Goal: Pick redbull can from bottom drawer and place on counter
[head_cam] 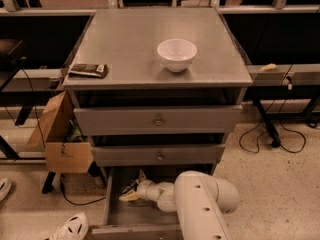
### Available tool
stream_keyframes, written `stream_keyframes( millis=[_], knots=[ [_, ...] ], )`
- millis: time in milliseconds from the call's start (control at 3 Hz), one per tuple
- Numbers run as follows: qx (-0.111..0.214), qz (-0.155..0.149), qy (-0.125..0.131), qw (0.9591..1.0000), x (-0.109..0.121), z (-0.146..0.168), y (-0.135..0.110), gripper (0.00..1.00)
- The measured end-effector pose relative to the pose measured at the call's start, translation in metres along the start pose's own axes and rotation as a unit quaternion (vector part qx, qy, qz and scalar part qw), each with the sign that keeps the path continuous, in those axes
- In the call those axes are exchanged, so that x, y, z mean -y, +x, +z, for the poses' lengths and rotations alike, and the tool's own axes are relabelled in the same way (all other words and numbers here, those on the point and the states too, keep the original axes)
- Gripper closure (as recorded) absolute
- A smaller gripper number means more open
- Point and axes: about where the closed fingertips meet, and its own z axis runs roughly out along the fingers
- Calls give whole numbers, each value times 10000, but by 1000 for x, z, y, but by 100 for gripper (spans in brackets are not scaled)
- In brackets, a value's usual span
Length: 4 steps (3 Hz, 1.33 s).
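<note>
We find the gripper point(131, 191) inside the bottom drawer point(127, 218), lower centre. It is open, and the redbull can is unseen. We judge the pick under way; next, make the grasp.

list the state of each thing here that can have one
bottom drawer: pulled open
middle drawer: pushed in
top drawer: pushed in
gripper: down inside the bottom drawer
redbull can: cannot make it out
white bowl: upright on the counter
dark packet: lying flat on the counter
</note>
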Motion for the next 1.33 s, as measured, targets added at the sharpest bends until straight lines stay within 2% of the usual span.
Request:
stream_keyframes(
  millis=[333, 667, 1333],
  knots=[
    [-77, -60, -71, 9999, -5, -4, 4, 0],
    [-127, -124, -165, 9997, -12, -5, 7, 14],
    [-176, -147, -241, 9994, -18, -4, 12, 58]
  ],
)
